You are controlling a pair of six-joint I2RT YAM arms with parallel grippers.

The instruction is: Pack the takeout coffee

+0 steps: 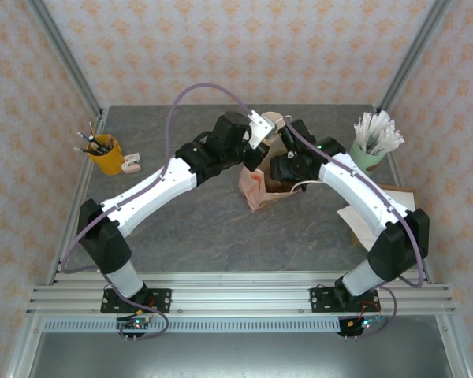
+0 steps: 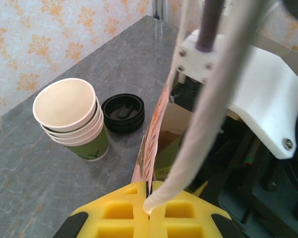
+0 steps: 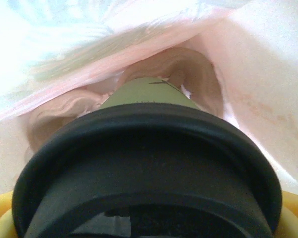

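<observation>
The takeout coffee (image 3: 149,94), a green paper cup with a black lid (image 3: 149,148), is down inside a pink paper bag (image 3: 238,74). My right gripper (image 3: 149,218) is shut on it, and yellow fingertips (image 3: 294,214) show at both sides of the lid. From above, my right gripper (image 1: 288,169) reaches into the bag (image 1: 256,195) at mid-table. My left gripper (image 2: 150,191) is shut on the bag's upper edge (image 2: 151,134), holding that side upright with the white handle cord pinched between its yellow pads. The cup's base is hidden.
A stack of lidless green cups (image 2: 72,116) and spare black lids (image 2: 123,113) stand just behind the bag. A yellow pen cup (image 1: 106,153) is at the far left. A mint cup of white sticks (image 1: 374,150) stands at the right above loose paper (image 1: 355,214).
</observation>
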